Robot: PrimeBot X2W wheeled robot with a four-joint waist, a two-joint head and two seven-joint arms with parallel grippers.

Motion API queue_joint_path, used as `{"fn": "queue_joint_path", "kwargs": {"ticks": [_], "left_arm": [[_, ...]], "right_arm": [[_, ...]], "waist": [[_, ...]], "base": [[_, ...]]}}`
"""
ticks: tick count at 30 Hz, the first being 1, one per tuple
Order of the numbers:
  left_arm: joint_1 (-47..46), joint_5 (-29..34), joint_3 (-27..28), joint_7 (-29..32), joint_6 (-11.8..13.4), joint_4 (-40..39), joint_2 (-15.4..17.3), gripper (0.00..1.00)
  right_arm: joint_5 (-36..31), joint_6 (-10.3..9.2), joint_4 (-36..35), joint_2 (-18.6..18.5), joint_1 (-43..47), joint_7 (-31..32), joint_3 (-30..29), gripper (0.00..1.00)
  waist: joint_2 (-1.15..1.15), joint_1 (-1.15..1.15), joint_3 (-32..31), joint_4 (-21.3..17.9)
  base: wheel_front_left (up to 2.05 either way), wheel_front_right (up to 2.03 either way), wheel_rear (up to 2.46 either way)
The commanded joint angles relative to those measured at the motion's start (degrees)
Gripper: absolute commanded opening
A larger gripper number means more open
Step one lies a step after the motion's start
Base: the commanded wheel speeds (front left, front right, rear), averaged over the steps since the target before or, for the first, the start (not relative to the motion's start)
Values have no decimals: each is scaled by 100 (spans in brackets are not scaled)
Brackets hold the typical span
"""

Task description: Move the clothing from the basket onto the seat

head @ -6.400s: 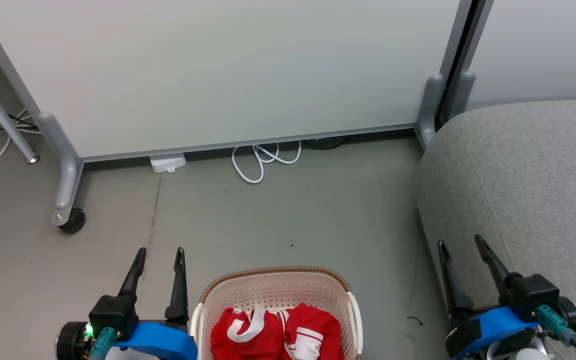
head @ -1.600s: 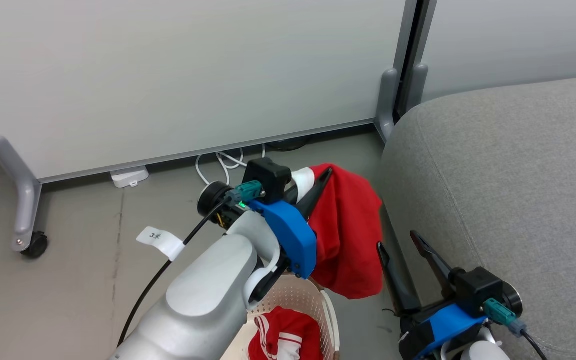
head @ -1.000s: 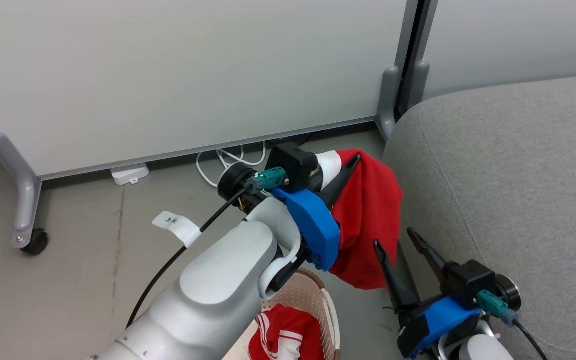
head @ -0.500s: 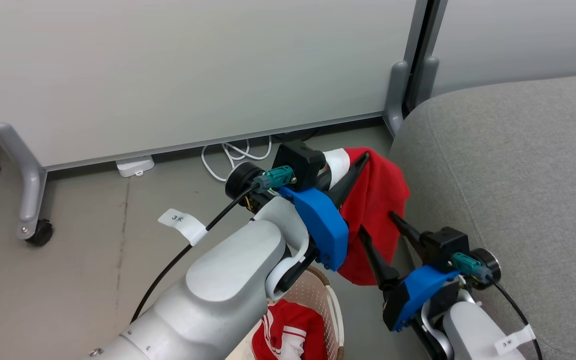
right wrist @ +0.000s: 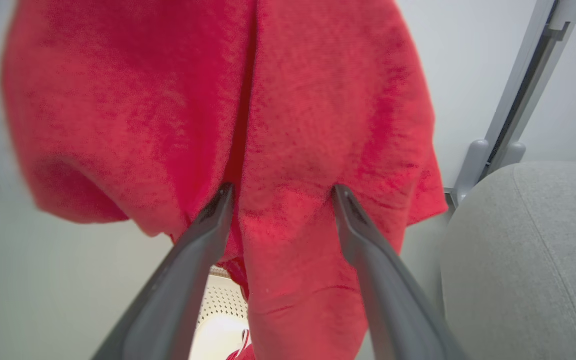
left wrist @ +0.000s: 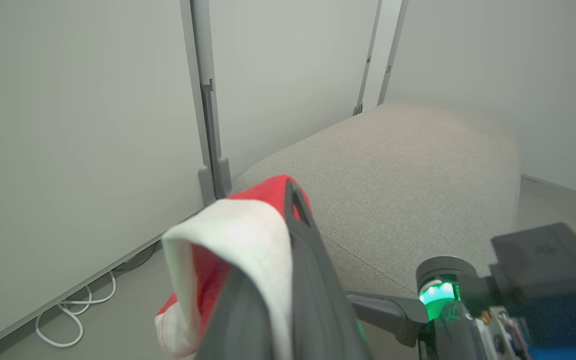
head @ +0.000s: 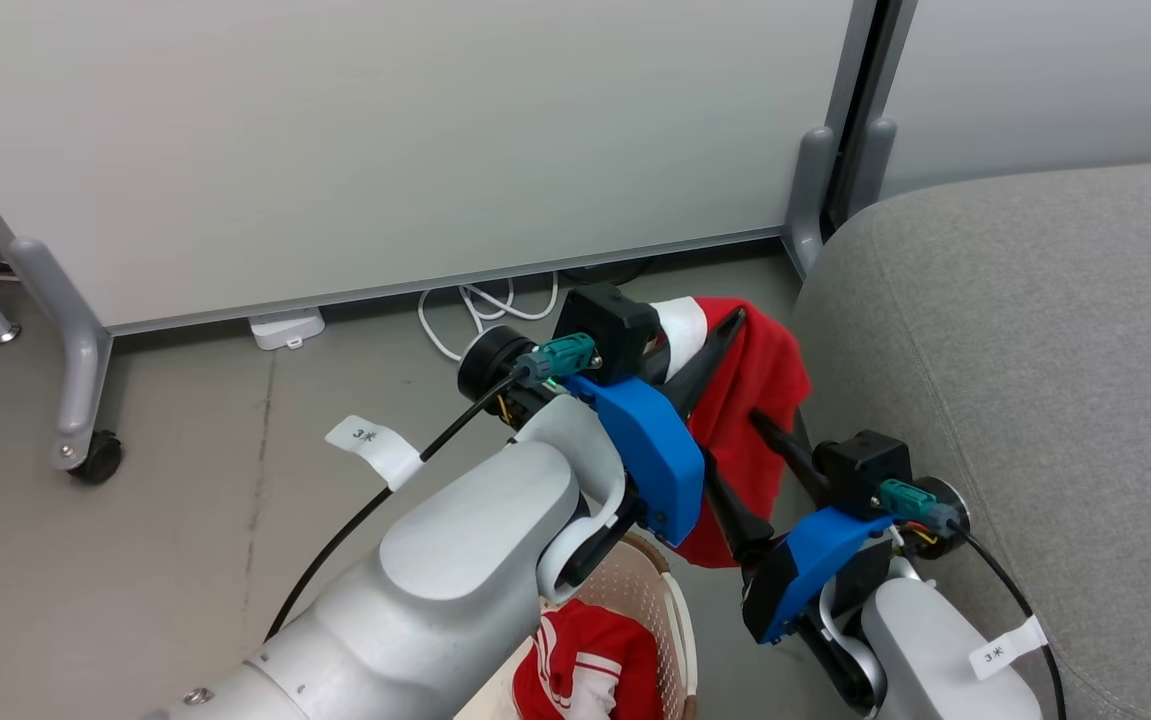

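A small white tag [head: 375, 447] wrapped on the black cable [head: 465, 422] that ran back from my left claw [head: 707, 335] read "3米". A second white tag [head: 1003, 650], on the right-hand cable [head: 990, 562] behind my right claw [head: 731, 437], carried the same "3米".

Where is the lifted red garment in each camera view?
Head view: centre, the red garment hangs from the left tool, left of the sofa.
Left wrist view: bottom centre, draped over that tool.
Right wrist view: upper two-thirds, ahead of the right tool.
Shared landmark: the grey sofa.
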Motion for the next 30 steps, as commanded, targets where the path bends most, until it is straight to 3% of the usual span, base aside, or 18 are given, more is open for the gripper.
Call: {"fn": "queue_joint_path", "kwargs": {"ticks": [1,4,18,19,20,21,30], "left_arm": [[-101,-35,-9,-34,13,20,5,0],[-106,-77,-61,-59,56,43,4,0],[-150,-368,-322,-2,50,-108,5,0],[-161,-388,-339,-3,58,-124,5,0],[-171,-394,-355,-10,65,-136,5,0],[-182,-398,-367,-17,73,-146,5,0],[-204,-480,-453,-106,93,-40,5,0]], "right_arm": [[93,3,9,-21,-93,-46,45,100],[327,3,27,-20,-118,-87,177,100],[-166,3,826,-18,-588,-160,-202,100],[-146,3,893,-18,-625,-163,-199,47],[-129,3,949,-18,-661,-178,-186,17],[-113,3,1000,-18,-693,-190,-172,0],[133,3,1303,-19,-809,-347,-111,0]], "waist": [[0,0,-2,10],[0,0,-22,28],[0,0,-27,86],[0,0,-28,92],[0,0,-31,99],[0,0,-32,104],[0,0,-51,71]], "base": [[0,0,0],[0,0,0],[0,0,0],[0,0,0],[0,0,0],[0,0,0],[0,0,0]]}}
